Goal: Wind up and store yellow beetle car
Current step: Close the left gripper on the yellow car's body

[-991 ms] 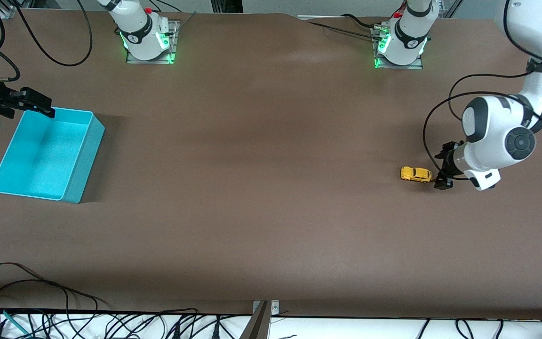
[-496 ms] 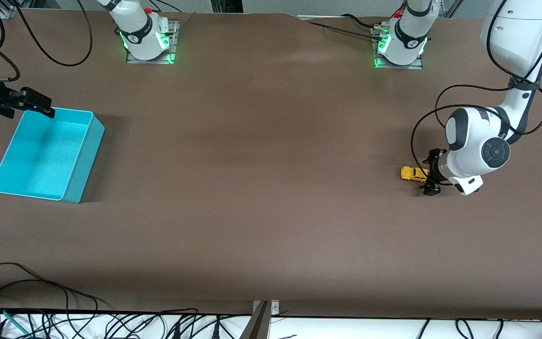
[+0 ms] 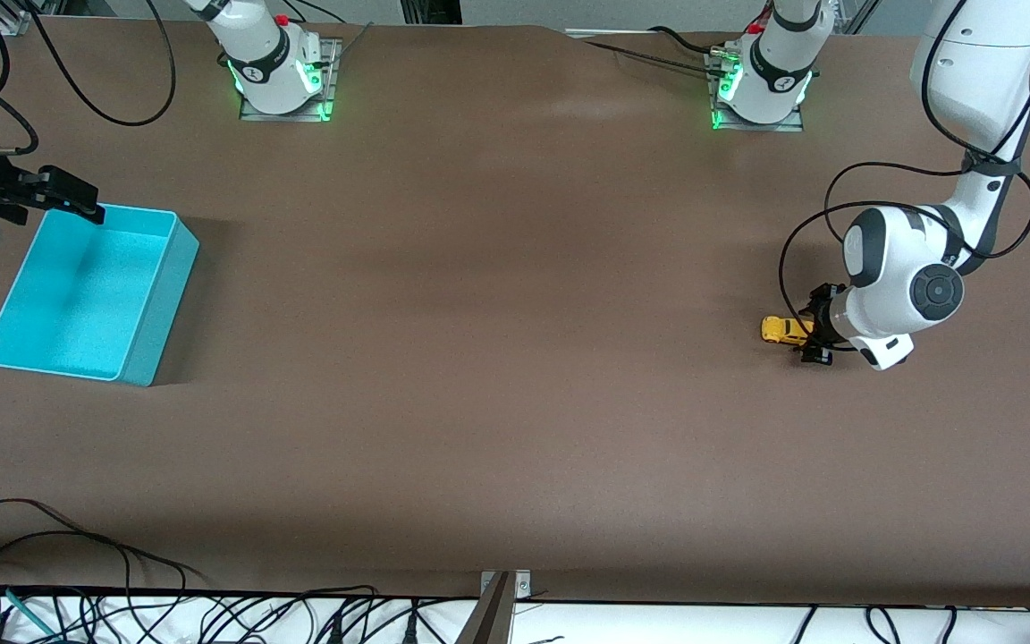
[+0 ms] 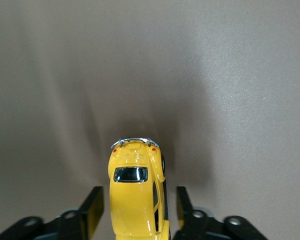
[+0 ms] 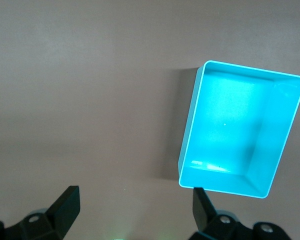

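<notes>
The yellow beetle car (image 3: 781,329) stands on the brown table toward the left arm's end. My left gripper (image 3: 812,337) is low at the table and open, with its fingers on either side of the end of the car that points toward the left arm's end. In the left wrist view the car (image 4: 135,172) sits between the two black fingers (image 4: 92,200), with a small gap on each side. My right gripper (image 3: 77,201) is open and empty over the rim of the bin, at the right arm's end.
An empty turquoise bin (image 3: 160,300) stands toward the right arm's end of the table; it also shows in the right wrist view (image 5: 240,130). Both arm bases stand along the table's farthest edge from the front camera. Cables lie along the nearest edge.
My left gripper has moved down, so its open fingers now straddle the car. The car and the right arm have not moved.
</notes>
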Controlling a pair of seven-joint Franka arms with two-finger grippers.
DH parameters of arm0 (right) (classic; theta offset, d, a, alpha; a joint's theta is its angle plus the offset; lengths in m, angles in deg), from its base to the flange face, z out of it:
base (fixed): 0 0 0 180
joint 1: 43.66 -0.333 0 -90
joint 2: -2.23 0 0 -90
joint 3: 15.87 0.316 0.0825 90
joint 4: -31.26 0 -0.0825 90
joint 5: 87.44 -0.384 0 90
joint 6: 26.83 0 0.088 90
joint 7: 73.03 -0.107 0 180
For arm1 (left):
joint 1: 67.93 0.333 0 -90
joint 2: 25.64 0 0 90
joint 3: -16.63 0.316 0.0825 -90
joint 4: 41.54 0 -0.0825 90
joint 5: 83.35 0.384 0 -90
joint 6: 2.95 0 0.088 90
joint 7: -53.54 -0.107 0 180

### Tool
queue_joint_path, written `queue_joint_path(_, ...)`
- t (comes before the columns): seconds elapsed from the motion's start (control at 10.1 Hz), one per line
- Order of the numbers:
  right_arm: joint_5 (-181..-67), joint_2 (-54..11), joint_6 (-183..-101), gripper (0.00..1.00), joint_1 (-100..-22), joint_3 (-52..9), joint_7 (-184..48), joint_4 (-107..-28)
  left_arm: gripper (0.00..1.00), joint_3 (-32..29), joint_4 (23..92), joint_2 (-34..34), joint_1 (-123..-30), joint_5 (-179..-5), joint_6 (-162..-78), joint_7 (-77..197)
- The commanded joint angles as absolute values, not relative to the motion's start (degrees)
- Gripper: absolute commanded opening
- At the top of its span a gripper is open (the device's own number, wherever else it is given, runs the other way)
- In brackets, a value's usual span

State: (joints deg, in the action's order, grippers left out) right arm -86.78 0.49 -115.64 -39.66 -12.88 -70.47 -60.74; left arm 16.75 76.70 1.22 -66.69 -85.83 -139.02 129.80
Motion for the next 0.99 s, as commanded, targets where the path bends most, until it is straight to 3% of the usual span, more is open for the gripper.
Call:
queue_joint_path(0.0,-86.82,-0.05,-114.72,1.00,-39.61,-12.62,-70.22,-59.10,0.00,16.90,77.28,0.99,-66.88,-87.66,-139.79,129.74)
queue_joint_path(0.2,-86.91,-0.05,-114.64,1.00,-39.61,-12.71,-70.22,-59.10,0.00,16.20,77.02,0.02,-67.40,-87.66,-139.10,131.14)
queue_joint_path(0.5,-86.91,-0.05,-114.55,1.00,-39.61,-12.71,-70.22,-59.10,0.00,10.15,76.67,-1.74,-67.32,-87.66,-136.72,139.46)
queue_joint_path(0.89,-88.13,-0.05,-114.46,1.00,-39.61,-12.79,-70.22,-59.10,0.00,5.56,76.67,0.89,-67.49,-87.66,-138.90,144.93)
